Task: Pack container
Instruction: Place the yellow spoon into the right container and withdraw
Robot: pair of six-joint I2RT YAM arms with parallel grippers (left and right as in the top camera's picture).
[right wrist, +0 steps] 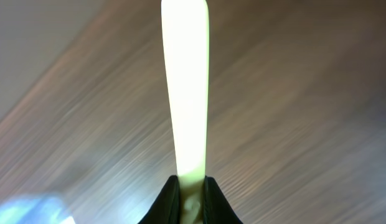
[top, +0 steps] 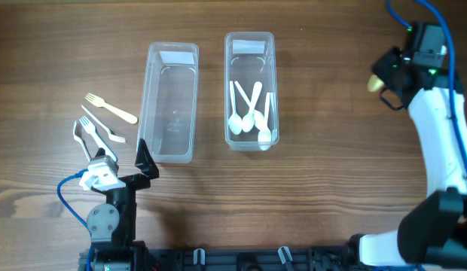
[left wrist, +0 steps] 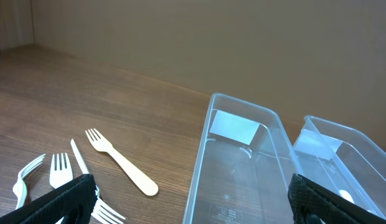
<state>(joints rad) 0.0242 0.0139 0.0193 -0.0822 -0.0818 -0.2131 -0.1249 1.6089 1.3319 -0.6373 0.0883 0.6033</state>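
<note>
Two clear plastic containers stand side by side. The left container [top: 172, 102] is empty; the right container [top: 250, 89] holds several white spoons [top: 247, 113]. A cream fork [top: 111, 108] and white forks [top: 98, 132] lie left of the empty container, also in the left wrist view [left wrist: 121, 163]. My left gripper [top: 122, 167] is open near the table's front, straddling the near end of the left container [left wrist: 243, 168] and the forks. My right gripper [top: 386, 81] is raised at the far right, shut on a pale cream utensil handle [right wrist: 184, 93]; its other end is hidden.
The wooden table [top: 331, 188] carries both containers at centre. The right arm's white body [top: 444, 150] stands along the right edge. The left arm's base [top: 109, 218] sits at the front left.
</note>
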